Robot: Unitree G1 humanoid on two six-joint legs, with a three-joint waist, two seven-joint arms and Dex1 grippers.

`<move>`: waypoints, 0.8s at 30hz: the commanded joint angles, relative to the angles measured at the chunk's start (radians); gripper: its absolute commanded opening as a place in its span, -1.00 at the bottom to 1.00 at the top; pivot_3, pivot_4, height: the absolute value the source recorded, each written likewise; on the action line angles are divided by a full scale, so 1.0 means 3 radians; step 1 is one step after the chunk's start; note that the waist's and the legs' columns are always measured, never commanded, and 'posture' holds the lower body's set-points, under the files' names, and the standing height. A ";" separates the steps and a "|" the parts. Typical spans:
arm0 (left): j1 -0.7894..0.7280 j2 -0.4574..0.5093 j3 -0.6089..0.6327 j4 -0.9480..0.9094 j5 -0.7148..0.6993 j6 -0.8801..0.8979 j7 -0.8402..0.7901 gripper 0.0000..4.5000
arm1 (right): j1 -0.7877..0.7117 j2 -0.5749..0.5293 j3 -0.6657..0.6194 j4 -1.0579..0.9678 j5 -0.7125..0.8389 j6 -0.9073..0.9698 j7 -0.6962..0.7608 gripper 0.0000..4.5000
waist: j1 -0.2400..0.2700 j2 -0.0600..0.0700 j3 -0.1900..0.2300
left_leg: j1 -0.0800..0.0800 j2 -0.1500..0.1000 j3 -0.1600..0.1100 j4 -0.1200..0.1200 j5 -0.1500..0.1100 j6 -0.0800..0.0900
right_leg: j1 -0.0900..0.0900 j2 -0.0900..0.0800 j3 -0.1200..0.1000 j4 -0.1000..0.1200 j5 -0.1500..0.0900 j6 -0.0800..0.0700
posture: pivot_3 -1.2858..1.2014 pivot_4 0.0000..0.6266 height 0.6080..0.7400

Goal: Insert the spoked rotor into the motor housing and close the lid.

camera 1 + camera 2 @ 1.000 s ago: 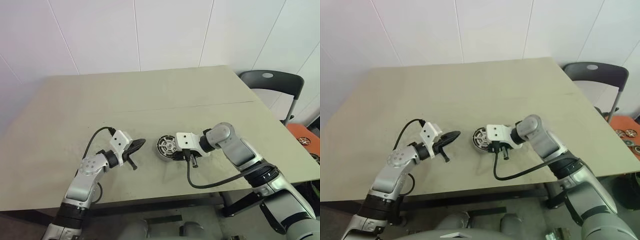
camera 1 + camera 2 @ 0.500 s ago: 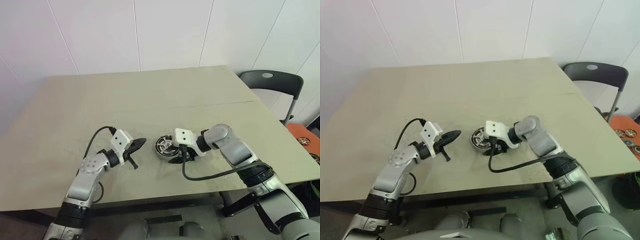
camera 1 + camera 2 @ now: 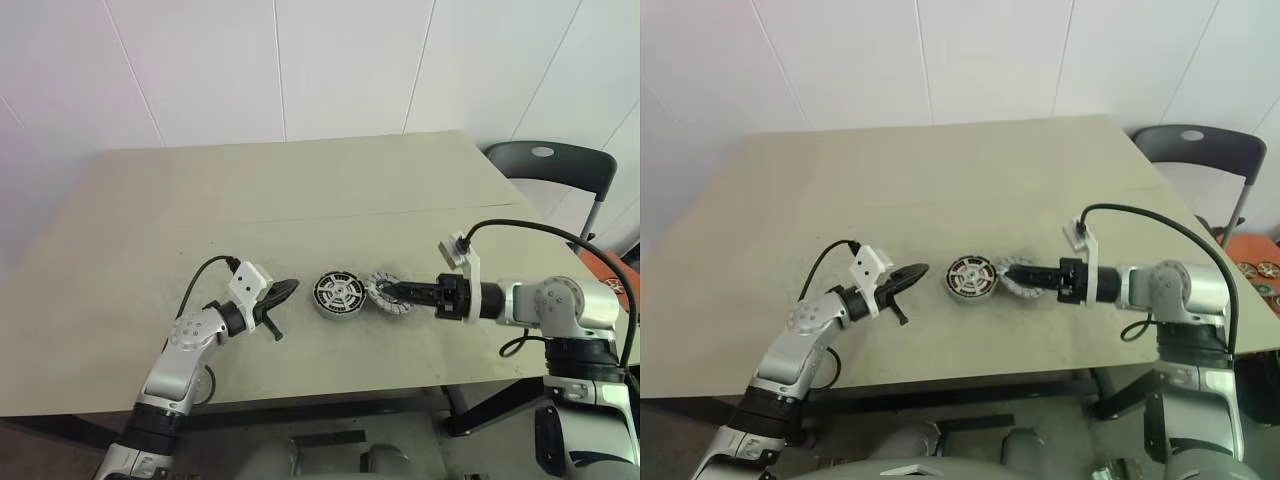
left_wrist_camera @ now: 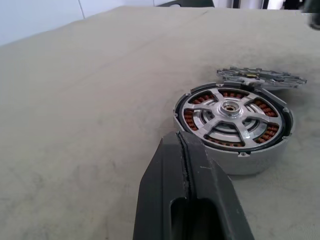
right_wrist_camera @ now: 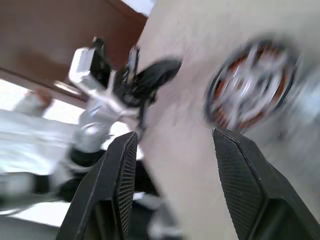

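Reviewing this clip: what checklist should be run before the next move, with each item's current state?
1. Spoked rotor seated in the motor housing: ok; its spokes sit inside the rim and copper windings show through.
2. Lid on the housing: not ok; it is beside the housing, on the right arm's side.
3. Right pincer has hold of the lid: not ok; its fingers are open in the air above the lid, with nothing between them.
4. Left pincer out of the lid's way: ok; it is shut and apart from the housing, on the side away from the lid.
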 commanded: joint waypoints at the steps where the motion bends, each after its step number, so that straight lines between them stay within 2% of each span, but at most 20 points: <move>1: -0.0065 0.0005 0.0023 -0.0018 0.0025 -0.0093 0.0002 -1.00 | 0.0206 -0.0030 0.0010 -0.0095 0.0530 0.0199 -0.0312 0.11 | -0.0001 0.0000 0.0000 | 0.0000 -0.0001 0.0000 0.0001 0.0000 0.0000 | 0.0001 -0.0001 0.0000 -0.0001 0.0000 0.0000 | 0.03 -1.00 1.00; 5: -0.0063 -0.0017 0.0013 -0.0016 0.0042 -0.0106 0.0023 -1.00 | 0.0423 0.0009 0.0117 0.0161 0.0737 0.0199 -0.0982 0.11 | -0.0006 -0.0001 0.0000 | -0.0001 -0.0003 0.0004 0.0003 -0.0001 0.0002 | 0.0002 -0.0005 0.0001 -0.0002 0.0000 0.0000 | 0.03 -1.00 1.00; 9: -0.0023 -0.0027 0.0019 -0.0016 0.0052 -0.0129 0.0054 -1.00 | 0.0282 0.0198 -0.0115 0.0496 0.0665 0.0199 -0.1603 0.11 | -0.0022 -0.0003 0.0000 | 0.0004 0.0000 0.0008 0.0002 -0.0001 0.0002 | 0.0004 -0.0005 0.0001 0.0000 0.0000 0.0000 | 0.03 -1.00 1.00; 14: -0.0017 -0.0034 0.0020 -0.0009 0.0055 -0.0130 0.0082 -1.00 | -0.0012 0.0371 -0.0443 0.0697 0.0797 0.0199 -0.1963 0.11 | -0.0010 -0.0001 0.0000 | 0.0012 0.0017 0.0020 0.0008 -0.0001 0.0001 | 0.0008 0.0002 -0.0003 0.0000 0.0007 -0.0009 | 0.03 -1.00 1.00; 21: 0.0005 -0.0073 -0.0010 -0.0009 0.0089 -0.0139 0.0123 -1.00 | -0.0343 0.0678 -0.1020 0.0941 0.0573 -0.0104 -0.2467 0.11 | -0.0011 -0.0001 0.0000 | 0.0005 0.0017 0.0020 0.0000 -0.0001 0.0001 | -0.0003 0.0001 -0.0003 -0.0002 0.0013 -0.0002 | 0.03 -1.00 1.00; 24: 0.0004 -0.0079 -0.0023 0.0014 0.0122 -0.0144 0.0131 -1.00 | -0.0396 0.0732 -0.1063 0.0960 0.0555 -0.0167 -0.2499 0.11 | -0.0012 0.0000 -0.0001 | 0.0003 0.0017 0.0020 -0.0002 -0.0001 0.0001 | -0.0008 0.0001 -0.0002 -0.0001 0.0014 -0.0001 | 0.03 -1.00 1.00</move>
